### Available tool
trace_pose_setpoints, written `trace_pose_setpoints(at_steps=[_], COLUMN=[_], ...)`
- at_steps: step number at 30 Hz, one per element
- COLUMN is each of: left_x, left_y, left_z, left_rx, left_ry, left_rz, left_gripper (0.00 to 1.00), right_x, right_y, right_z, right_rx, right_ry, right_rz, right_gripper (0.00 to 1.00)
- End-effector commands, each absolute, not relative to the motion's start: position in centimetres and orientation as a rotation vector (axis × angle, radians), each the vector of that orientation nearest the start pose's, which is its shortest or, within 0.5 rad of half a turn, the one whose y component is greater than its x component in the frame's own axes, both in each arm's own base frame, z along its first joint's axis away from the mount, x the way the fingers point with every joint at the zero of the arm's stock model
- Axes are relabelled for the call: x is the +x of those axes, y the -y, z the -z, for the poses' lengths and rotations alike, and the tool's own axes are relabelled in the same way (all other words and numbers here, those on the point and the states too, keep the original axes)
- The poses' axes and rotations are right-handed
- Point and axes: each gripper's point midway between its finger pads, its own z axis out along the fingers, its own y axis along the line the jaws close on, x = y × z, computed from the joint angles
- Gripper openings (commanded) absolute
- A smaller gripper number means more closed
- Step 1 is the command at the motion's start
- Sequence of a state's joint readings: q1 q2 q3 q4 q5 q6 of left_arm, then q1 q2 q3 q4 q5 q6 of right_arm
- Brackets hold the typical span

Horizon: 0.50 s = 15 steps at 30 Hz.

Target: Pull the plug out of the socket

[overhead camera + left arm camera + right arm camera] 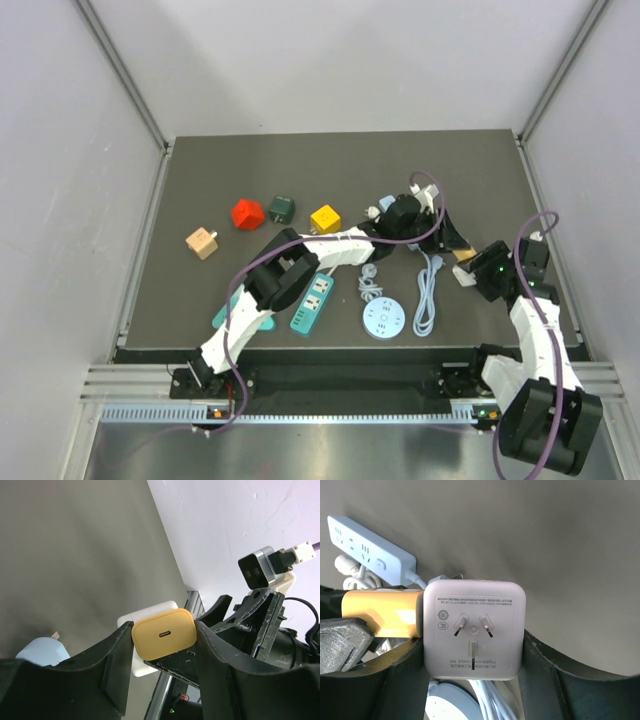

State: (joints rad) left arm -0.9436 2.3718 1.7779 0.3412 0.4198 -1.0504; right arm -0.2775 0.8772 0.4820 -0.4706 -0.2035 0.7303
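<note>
Dark table (200, 170), red cube (248, 213), probably power strip (313, 302).

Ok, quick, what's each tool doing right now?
Left tool: closed on the yellow plug.
Right tool: closed on the white socket cube.

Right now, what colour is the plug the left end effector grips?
Yellow plug, clearest in the left wrist view.

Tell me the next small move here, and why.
Probably pull the left hand straight away from the right hand: it is shut on the yellow plug, the right hand clamps the white socket block, and the plug sits flush against that block.
</note>
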Motion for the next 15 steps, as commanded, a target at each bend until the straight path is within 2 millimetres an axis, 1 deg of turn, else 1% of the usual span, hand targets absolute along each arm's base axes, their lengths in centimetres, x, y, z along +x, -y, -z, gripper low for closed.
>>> trace_pose_setpoints(at_steps=[1,2,3,5,6,7,8,9,10,13,15], left_x=[37.0,37.2,37.5,37.2,37.5,37.4,37.8,38.1,38.8,40.4,41.3], left_y=[55.0,55.0,55.1,55.5,55.8,55.9,56.1,56.2,56.3,56.1,56.3], left_z=[-24.0,-23.8,-24.3,-23.8,-23.9,-23.4,-24.1,-23.7,-23.7,-23.5,-23.7], left_rx=[0.146,0.168,0.175,0.214,0.219,0.22,0.224,0.228,0.246,0.268,0.269], left_ry=[-1.909,-1.917,-1.908,-1.935,-1.932,-1.958,-1.939,-1.947,-1.942,-1.939,-1.92], left_rz=[1.724,1.688,1.663,1.627,1.629,1.627,1.621,1.6,1.548,1.475,1.482], left_gripper=[0.0,0.0,0.0,0.0,0.0,0.0,0.0,0.0,0.0,0.0,0.0], right_x=[21.4,21.2,21.2,21.6,21.6,21.5,21.5,21.5,21.5,21.6,21.5], right_y=[6.6,6.9,7.0,6.8,6.6,6.5,6.4,6.0,5.4,4.1,3.6], right_z=[-5.3,-5.3,-5.4,-5.7,-5.7,-5.7,-5.7,-5.7,-5.7,-5.7,-5.6], right_rx=[1.32,1.314,1.304,1.228,1.209,1.182,1.175,1.162,1.149,1.105,1.094], right_ry=[-2.133,-2.137,-2.14,-2.165,-2.179,-2.201,-2.204,-2.211,-2.22,-2.259,-2.271], right_rz=[-0.081,-0.062,-0.056,-0.073,-0.072,-0.064,-0.064,-0.084,-0.098,-0.118,-0.13], right_gripper=[0.0,0.0,0.0,0.0,0.0,0.0,0.0,0.0,0.0,0.0,0.0])
